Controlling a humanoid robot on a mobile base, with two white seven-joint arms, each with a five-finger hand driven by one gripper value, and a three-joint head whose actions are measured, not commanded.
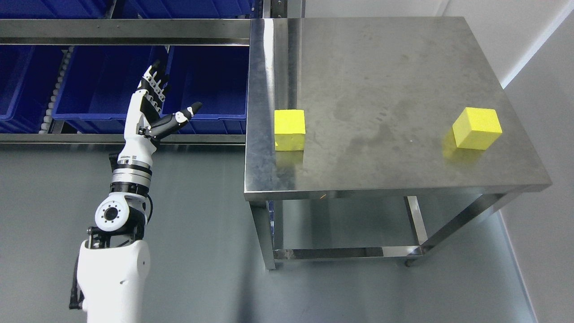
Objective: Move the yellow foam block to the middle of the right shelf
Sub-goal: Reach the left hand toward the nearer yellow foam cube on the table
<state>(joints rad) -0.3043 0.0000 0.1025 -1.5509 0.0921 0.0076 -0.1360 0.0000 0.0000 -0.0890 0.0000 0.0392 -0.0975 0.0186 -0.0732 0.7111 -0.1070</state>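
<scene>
Two yellow foam blocks lie on the steel table (381,80). One yellow block (289,129) sits near the table's left edge. The other yellow block (476,128) rests toward the right side, turned at an angle. My left hand (161,105) is raised over the floor left of the table, in front of the shelf rack. Its fingers are spread, thumb pointing right, and it holds nothing. It is well apart from the nearer block. My right arm does not show.
A metal shelf rack (125,38) with blue bins (103,85) fills the upper left. The table has a lower frame rail (345,253) above the grey floor. A white wall (529,40) runs along the right.
</scene>
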